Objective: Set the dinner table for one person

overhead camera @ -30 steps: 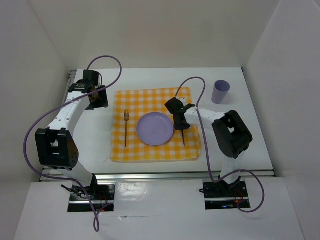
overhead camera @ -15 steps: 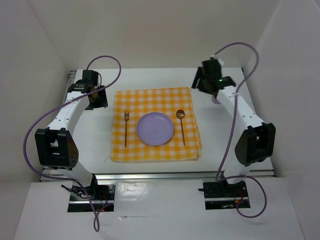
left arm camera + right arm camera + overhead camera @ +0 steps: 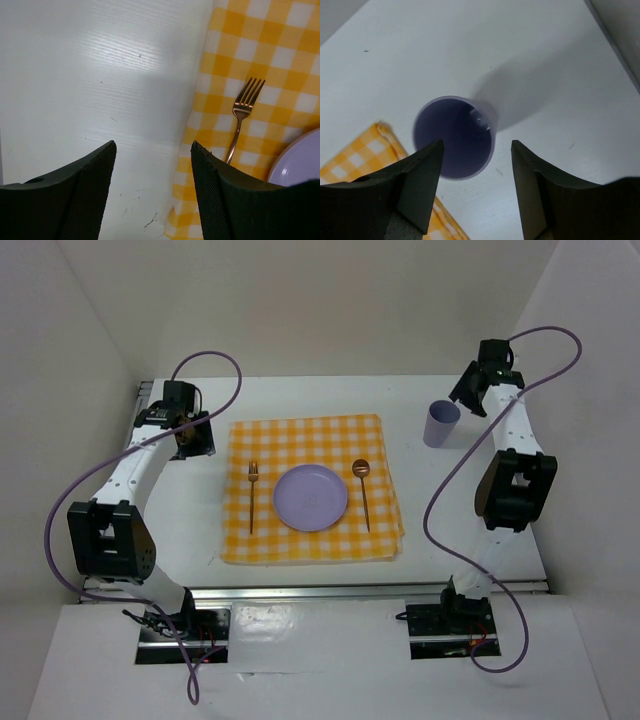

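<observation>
On the white dinner table lies a yellow-and-white checked cloth. On it are a lilac plate, a copper fork to its left and a copper spoon to its right. A lilac cup stands upright on the table right of the cloth. My right gripper hovers open above and just behind the cup, empty. My left gripper is open and empty over the table at the cloth's left edge; the fork and the plate rim show in its view.
White walls enclose the table on three sides. A metal rail runs along the near edge. Purple cables loop from both arms.
My right arm has let go of the spoon on the cloth right of the plate, then swung up and right to hover by the cup. The left arm has not moved.
</observation>
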Motion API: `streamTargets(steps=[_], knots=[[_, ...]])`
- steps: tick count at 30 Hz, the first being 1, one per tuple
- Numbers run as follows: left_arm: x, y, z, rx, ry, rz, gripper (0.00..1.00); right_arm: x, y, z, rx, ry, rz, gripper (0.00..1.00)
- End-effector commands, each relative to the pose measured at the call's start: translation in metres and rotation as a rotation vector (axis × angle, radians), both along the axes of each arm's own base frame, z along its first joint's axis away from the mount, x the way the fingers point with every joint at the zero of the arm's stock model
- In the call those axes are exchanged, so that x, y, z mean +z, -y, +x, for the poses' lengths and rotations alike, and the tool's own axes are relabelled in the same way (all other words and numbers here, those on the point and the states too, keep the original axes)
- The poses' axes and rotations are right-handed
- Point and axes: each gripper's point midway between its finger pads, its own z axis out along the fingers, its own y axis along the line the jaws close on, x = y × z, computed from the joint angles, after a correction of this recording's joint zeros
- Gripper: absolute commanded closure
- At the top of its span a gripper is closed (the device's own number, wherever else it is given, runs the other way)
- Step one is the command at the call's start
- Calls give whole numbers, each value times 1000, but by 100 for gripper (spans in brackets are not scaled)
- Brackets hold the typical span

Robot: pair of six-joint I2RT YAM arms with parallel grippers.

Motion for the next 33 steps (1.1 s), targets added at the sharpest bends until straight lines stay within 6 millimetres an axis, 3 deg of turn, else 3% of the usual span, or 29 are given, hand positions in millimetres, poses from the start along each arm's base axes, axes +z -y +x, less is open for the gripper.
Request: streamTargets(steps=[1,6,12,17,23,26,29,32,33], knots=[[14,-5,1,-6,47,16,31,-3,6,7,15,-21,20,39],[14,-5,1,-6,47,16,31,-34,3,4,23,-93,42,44],[7,-8,2,3,27,17,31,-50,-2,0,37,-102,60,58],[7,-8,2,3,27,17,31,-61,1,-5,32,-139,45,96],[7,-8,2,3,27,17,31,-65,3,-6,34,-164,36,100],[11,-8,4,3,47,17,31,-38,-3,-1,60,-112,5,100],[11,-6,4,-2,47,9,31,5,-35,9,124,-27,-71,100],[11,-6,4,-2,47,9,31,34,-85,17,211,26,-114,100],[11,-6,4,-2,47,9,31,35,-98,19,236,26,-114,100]])
